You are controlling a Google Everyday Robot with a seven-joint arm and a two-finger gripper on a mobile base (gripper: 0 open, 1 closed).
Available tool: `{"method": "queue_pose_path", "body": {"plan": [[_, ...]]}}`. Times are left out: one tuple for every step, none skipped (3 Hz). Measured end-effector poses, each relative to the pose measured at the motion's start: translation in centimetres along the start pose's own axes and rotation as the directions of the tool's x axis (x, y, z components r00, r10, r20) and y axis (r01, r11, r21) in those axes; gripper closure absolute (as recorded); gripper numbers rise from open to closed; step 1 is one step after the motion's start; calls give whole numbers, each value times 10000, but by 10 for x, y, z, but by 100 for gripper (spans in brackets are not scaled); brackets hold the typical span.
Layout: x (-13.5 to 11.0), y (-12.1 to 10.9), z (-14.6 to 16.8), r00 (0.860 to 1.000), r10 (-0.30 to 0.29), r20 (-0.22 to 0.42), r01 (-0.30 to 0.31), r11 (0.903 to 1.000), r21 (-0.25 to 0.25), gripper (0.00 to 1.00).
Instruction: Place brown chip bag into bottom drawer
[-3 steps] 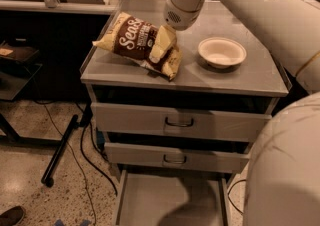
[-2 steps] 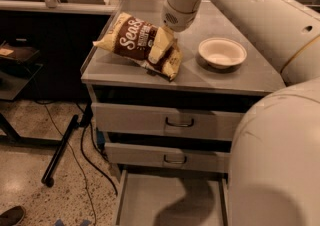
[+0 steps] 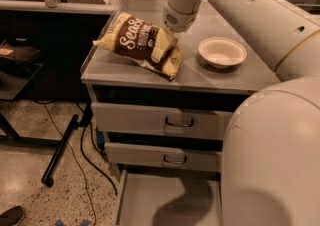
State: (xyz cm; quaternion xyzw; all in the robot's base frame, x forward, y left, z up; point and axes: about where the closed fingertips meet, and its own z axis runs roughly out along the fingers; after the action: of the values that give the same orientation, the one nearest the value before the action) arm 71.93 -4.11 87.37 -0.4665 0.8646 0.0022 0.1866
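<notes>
The brown chip bag (image 3: 135, 42) lies on the grey cabinet top, left of centre, its white lettering facing up. My gripper (image 3: 162, 46) reaches down from the white wrist (image 3: 179, 12) onto the right part of the bag and touches it. The bottom drawer (image 3: 165, 202) is pulled out at the foot of the cabinet, and its flat floor shows with nothing lying on it. My arm's shadow falls on the floor of the drawer.
A round cream bowl (image 3: 222, 52) sits on the cabinet top right of the bag. The two upper drawers (image 3: 165, 120) are shut. My white arm (image 3: 270, 160) fills the right foreground. A dark pole and cables (image 3: 62, 150) lie on the floor at left.
The bag and the gripper stay in the same place. The big white arm segment in the right foreground has swung further into view.
</notes>
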Motion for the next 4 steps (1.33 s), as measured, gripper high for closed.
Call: {"method": "queue_pose_path", "body": {"plan": [[0, 0, 0, 10000, 0, 0, 0, 10000, 0, 42], [0, 0, 0, 10000, 0, -1, 0, 10000, -1, 66], [0, 0, 0, 10000, -2, 2, 2, 10000, 0, 89], [-4, 1, -10, 9995, -118, 281, 116, 9999, 87, 100]]}}
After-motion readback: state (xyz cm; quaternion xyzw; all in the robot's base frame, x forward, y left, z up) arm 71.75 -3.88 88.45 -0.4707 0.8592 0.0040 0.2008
